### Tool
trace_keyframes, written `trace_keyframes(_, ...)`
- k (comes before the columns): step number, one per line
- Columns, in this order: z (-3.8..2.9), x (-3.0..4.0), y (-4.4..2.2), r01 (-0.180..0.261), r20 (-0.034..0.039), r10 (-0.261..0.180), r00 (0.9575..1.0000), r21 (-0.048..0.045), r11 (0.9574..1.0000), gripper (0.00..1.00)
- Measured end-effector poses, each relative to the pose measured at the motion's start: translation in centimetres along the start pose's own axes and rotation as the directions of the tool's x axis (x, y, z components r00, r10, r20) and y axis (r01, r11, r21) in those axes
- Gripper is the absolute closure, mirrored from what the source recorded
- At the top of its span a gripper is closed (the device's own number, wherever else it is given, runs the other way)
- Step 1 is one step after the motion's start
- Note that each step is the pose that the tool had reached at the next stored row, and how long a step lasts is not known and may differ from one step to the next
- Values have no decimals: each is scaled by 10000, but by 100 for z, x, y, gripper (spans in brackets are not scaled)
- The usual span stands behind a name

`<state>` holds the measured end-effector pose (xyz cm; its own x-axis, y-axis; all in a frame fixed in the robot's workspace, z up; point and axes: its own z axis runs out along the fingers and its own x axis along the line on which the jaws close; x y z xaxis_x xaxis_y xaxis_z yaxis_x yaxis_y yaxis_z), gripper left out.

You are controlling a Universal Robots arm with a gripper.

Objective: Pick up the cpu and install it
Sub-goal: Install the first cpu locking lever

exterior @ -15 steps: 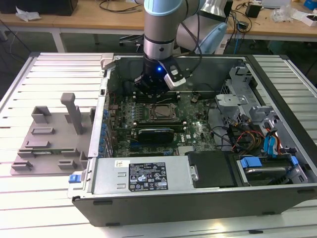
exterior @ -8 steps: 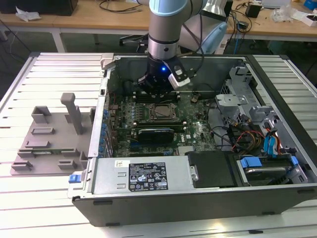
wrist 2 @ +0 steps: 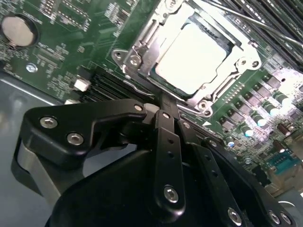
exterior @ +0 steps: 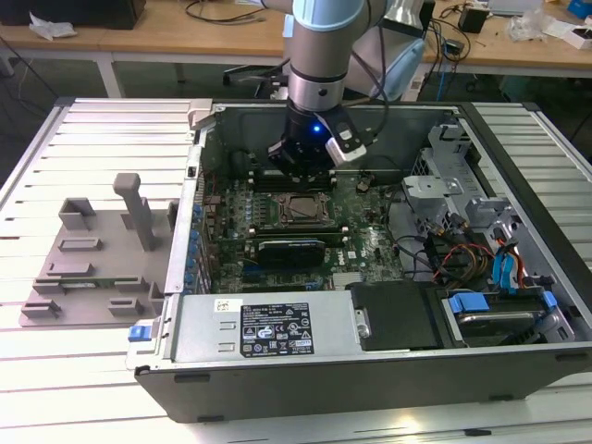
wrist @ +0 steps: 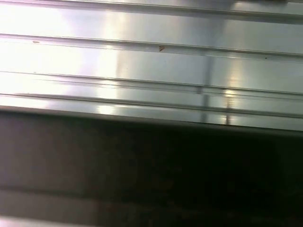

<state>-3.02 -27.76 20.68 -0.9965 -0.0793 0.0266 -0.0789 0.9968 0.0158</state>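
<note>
While the black metal gripper [wrist 2: 163, 101], fingers pressed together empty, hovers mid-frame, the flat silvery square cpu [wrist 2: 191, 56] sits inside its steel socket frame [wrist 2: 137, 54].

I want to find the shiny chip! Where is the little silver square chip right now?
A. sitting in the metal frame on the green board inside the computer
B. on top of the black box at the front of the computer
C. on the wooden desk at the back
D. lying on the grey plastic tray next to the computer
A. In the second wrist view the chip sits inside the metal frame on the green board, just beyond the hand.
</note>
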Motion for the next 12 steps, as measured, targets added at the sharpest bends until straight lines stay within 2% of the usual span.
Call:
trace_keyframes(7,2,-127,-10,1,-53,-1,10000,-4,10000,89)
trace_keyframes(12,30,-152,-14,-2,-87,2,10000,7,10000,89)
